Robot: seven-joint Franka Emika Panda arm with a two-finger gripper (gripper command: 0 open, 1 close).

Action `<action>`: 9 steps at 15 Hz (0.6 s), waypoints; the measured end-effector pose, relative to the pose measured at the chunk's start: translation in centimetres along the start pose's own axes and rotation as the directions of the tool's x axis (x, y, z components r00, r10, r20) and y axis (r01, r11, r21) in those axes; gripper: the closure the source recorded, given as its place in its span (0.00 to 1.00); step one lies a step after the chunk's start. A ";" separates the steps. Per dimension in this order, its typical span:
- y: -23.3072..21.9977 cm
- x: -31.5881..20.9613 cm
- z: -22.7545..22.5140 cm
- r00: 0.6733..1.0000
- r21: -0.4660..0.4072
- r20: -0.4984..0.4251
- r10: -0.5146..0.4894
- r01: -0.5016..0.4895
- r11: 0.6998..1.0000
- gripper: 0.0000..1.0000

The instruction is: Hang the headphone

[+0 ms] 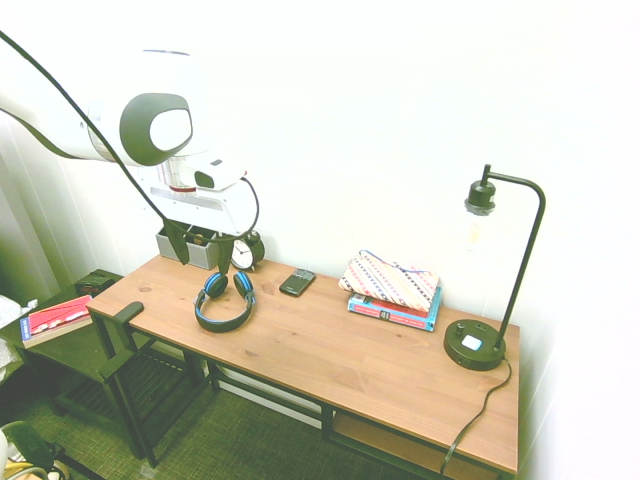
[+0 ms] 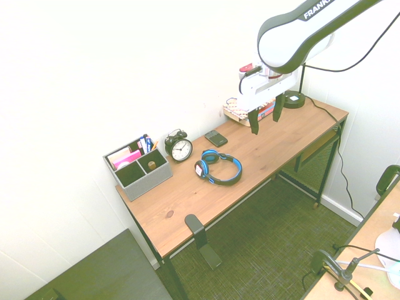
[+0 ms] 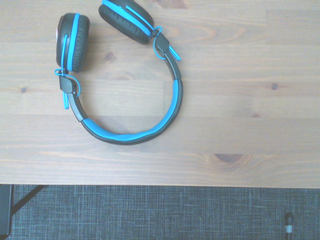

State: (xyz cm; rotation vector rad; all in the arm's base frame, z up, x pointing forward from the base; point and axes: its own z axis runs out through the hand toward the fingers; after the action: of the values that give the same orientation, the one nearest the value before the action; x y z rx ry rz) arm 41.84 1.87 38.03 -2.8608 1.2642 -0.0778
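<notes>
The headphone (image 1: 224, 301) (image 2: 219, 169) lies flat on the wooden desk (image 1: 350, 350) near its front edge, black with blue trim, ear cups toward the wall. In the wrist view its headband (image 3: 131, 137) curves toward the desk edge. My gripper (image 1: 201, 248) (image 2: 265, 118) hangs well above the desk, over the headphone, open with nothing between its fingers. A black hook (image 1: 128, 312) (image 2: 194, 225) is clamped to the desk's end near the headphone.
Behind the headphone stand a black alarm clock (image 1: 247, 250) (image 2: 180, 148), a smartphone (image 1: 297, 282) (image 2: 216, 138) and a grey organiser (image 2: 137, 165). Books with a patterned pouch (image 1: 392, 288) and a black lamp (image 1: 478, 342) occupy the far half. A low side table (image 1: 60, 330) stands beyond the hook.
</notes>
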 end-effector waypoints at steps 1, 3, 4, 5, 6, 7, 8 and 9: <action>0.0 0.0 0.0 1.000 -0.001 0.001 0.000 0.000 1.000 0.00; -0.1 -0.1 0.7 0.999 -0.011 0.013 0.046 -0.046 0.999 0.00; -0.5 -0.3 1.4 0.993 -0.015 0.014 0.113 -0.113 0.993 0.00; -1.1 -0.4 2.4 0.984 -0.012 0.012 0.176 -0.176 0.984 0.00; -2.0 -0.6 3.8 0.970 -0.007 0.010 0.242 -0.242 0.970 0.00; -2.6 -0.7 5.2 0.952 0.002 0.009 0.305 -0.305 0.952 0.00; -3.1 -0.7 6.8 0.930 0.012 0.009 0.368 -0.368 0.930 0.00; -3.4 -0.6 8.6 0.903 0.021 0.012 0.430 -0.430 0.902 0.00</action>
State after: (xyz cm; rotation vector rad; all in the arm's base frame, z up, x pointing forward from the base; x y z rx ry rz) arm 44.35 4.52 29.48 -2.4839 1.8425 -0.0753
